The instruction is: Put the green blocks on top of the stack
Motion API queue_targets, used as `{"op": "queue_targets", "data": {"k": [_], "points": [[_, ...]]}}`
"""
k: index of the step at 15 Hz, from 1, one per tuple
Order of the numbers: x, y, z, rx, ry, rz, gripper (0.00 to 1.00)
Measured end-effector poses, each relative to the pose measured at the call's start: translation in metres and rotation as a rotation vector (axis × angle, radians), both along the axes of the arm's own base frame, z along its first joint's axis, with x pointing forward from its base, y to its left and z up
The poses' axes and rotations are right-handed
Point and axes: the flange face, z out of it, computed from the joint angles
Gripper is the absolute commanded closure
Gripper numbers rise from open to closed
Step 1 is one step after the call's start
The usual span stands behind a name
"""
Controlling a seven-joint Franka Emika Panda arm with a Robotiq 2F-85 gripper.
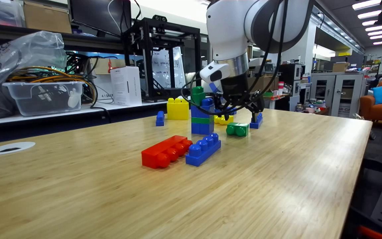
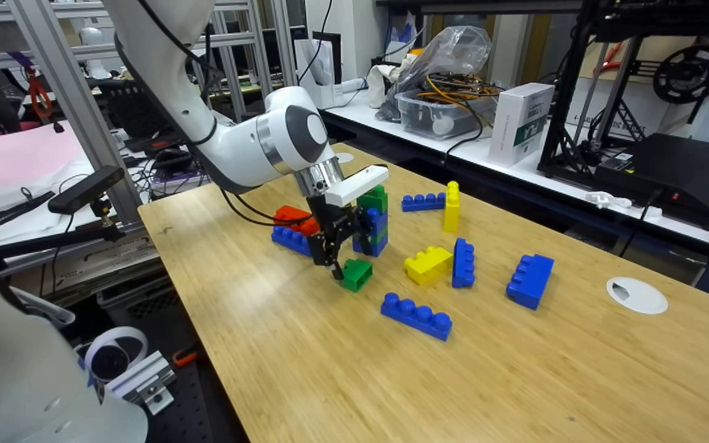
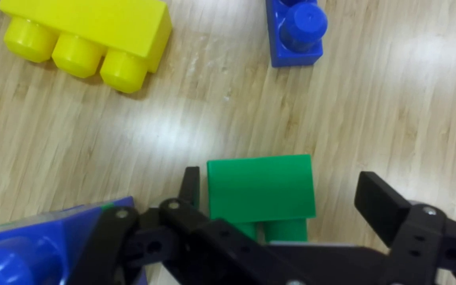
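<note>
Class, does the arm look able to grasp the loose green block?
Likely yes: in the wrist view the open pincer spans the block, nothing else in the gap, though the stack stands close.

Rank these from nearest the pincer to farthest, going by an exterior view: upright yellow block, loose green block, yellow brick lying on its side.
1. Loose green block: between the jaws of the open pincer.
2. Yellow brick lying on its side: right of the pincer in that view.
3. Upright yellow block: also right, but farther back.
</note>
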Motion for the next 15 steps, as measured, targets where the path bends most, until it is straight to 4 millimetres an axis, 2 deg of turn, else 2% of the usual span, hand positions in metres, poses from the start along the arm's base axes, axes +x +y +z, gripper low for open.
{"op": "queue_targets", "data": {"k": [12,13,15], "points": [[-0.006,0.006,-0.016,0.020,-0.012,0.015,0.00],[-0.006,0.006,-0.017,0.023,-0.014,0.013,0.25],[-0.006,0.007,-0.017,0.028,-0.018,0.012,0.34]]}}
